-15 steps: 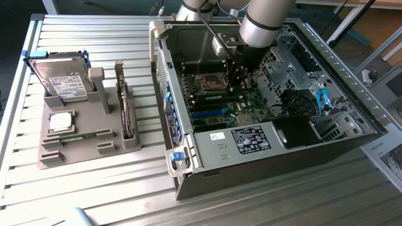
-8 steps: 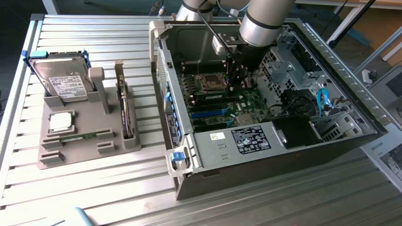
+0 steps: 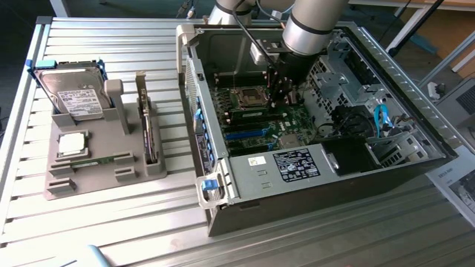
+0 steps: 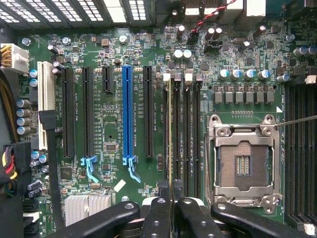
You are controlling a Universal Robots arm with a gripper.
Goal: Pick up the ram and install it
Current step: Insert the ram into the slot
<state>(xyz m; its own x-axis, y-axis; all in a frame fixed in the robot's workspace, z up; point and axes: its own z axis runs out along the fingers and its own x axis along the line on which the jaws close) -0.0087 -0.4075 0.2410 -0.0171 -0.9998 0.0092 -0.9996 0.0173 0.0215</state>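
1. Black gripper [image 4: 172, 202] is clamping narrow on the ram stick [image 4: 170, 134]. The wrist view is catching the stick edge-on, as a thin pale-green line running out from between the fingers [image 4: 158, 214].
2. The stick is lining up along the outermost memory slot [image 4: 165, 130], the one with the white latch [image 4: 166, 77], on the side nearest the long black card slot [image 4: 148, 111]. The neighbouring memory slots [image 4: 187, 131] are showing bare.
3. Depth is not readable edge-on: the stick may be hovering just over the slot or already entering it. I can't tell whether the white latch is closing on it.
4. The processor socket [image 4: 243, 163], just beside the memory slots, is sitting empty with its contacts showing.
5. In the exterior view the arm [image 3: 308, 28] is reaching down into the open computer case [image 3: 312, 206]. There the gripper [image 3: 281, 94] is sitting low over the green board [image 3: 297, 119], close to the socket.
6. The grey holder [image 3: 97, 177] on the slatted table [image 3: 111, 233], well apart from the case toward the exterior view's left, is carrying the hard drive [image 3: 74, 97] and the square processor chip [image 3: 71, 143].
7. Status, as I'm judging it: pick-up is looking done, and so are the carry into the case and the alignment with the slot. Seating is not confirmed, and the gripper is not letting go yet, so the install itself is counting as open.
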